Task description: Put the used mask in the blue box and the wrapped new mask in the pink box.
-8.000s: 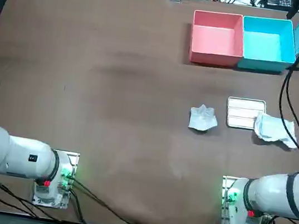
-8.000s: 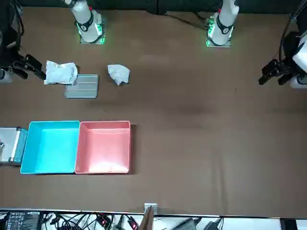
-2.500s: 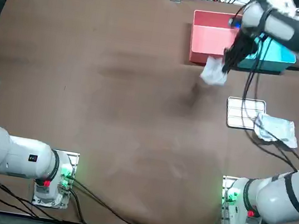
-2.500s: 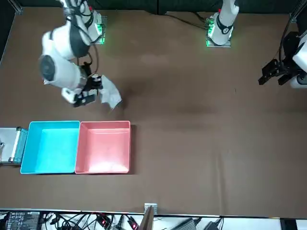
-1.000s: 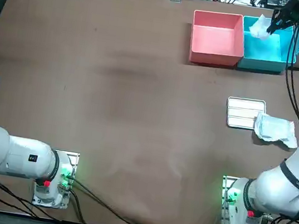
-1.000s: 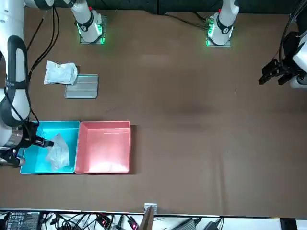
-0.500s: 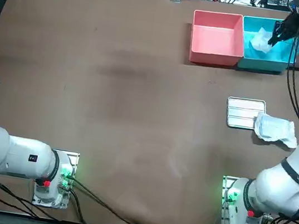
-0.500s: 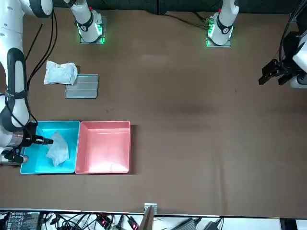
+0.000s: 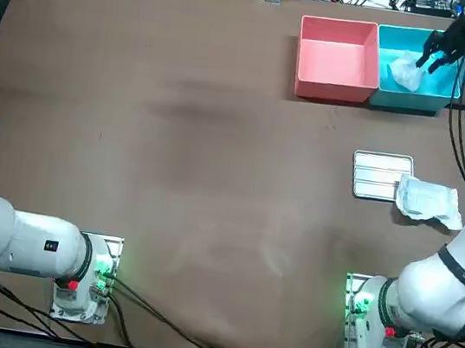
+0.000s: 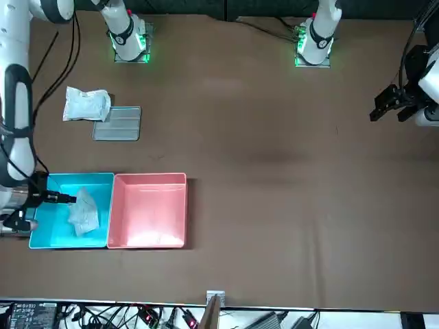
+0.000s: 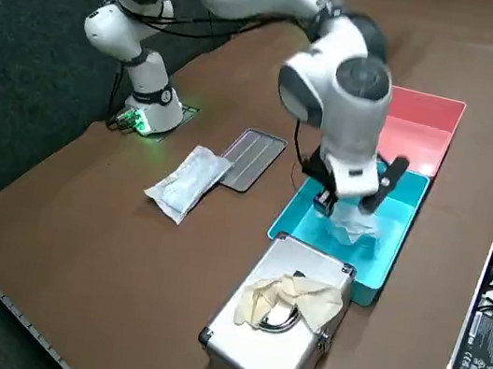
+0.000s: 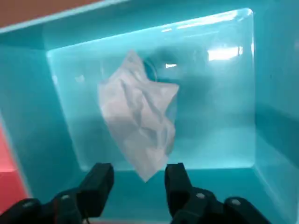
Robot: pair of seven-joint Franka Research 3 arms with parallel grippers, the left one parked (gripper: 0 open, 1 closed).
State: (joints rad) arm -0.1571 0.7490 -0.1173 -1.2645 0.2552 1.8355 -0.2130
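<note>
Even, soft overhead light covers the brown surface, with only faint darker patches on it. White glare streaks the inner wall of the glossy blue plastic box, over which the right end effector hangs, fingers spread. Small green lights glow near the surface's near edge.

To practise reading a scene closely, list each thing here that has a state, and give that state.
used mask: crumpled, lying in the blue box.
blue box: holds the used mask.
pink box: empty.
wrapped new mask: on the table, not yet boxed.
right gripper: open, over the blue box.
silver case: shut, gloves on top.
</note>
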